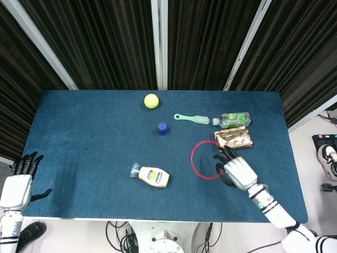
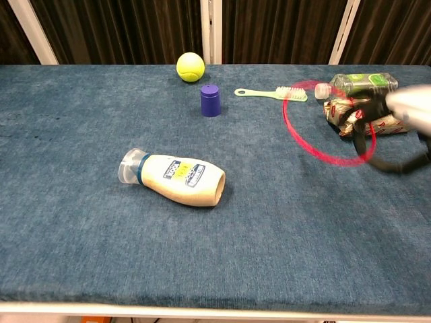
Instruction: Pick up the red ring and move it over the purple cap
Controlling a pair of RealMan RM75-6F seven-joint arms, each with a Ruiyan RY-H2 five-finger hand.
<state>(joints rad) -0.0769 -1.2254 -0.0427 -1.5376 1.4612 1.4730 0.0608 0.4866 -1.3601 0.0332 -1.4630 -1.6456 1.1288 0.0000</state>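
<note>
While the right hand (image 1: 235,169) holds the ring (image 1: 202,159) by its near rim, lifted and tilted above the table (image 1: 84,147), the cap (image 1: 162,128) stands well apart to its left. Left hand (image 1: 19,182): fingers spread, holding nothing. Risk: a rim-only hold may let the ring swing or slip in transit.

Two bottles (image 1: 151,176) (image 1: 232,119) (one brush (image 1: 192,118)).
</note>
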